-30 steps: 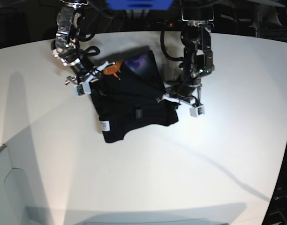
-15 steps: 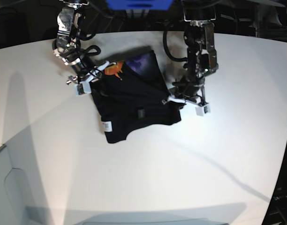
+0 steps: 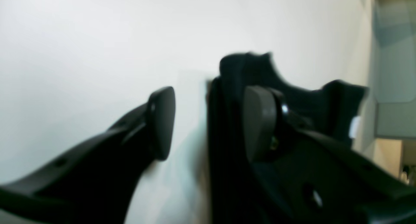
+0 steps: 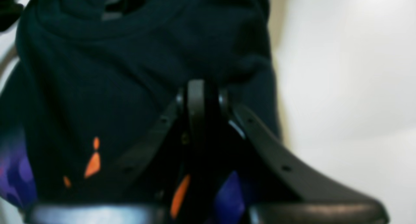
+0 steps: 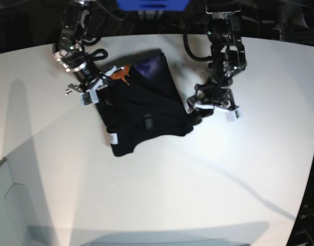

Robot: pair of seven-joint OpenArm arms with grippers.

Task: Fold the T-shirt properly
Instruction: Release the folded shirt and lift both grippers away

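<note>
The black T-shirt lies bunched in a rough fold on the white table, its white label at the front left and the orange-and-purple print at the back. My right gripper is at its back left corner; the right wrist view shows that gripper shut on the dark T-shirt fabric. My left gripper hovers at the shirt's right edge. In the left wrist view the left gripper is open, and the T-shirt edge runs beside its right finger.
A pale grey bin sits at the table's front left corner, also seen as the grey bin at the right. A blue object and dark clutter lie beyond the far edge. Both arms' cables hang over the back of the table.
My left gripper has opened, let go of the shirt's right edge and drawn back to the right. That edge has dropped flat. The right gripper keeps its hold, shifted slightly.
</note>
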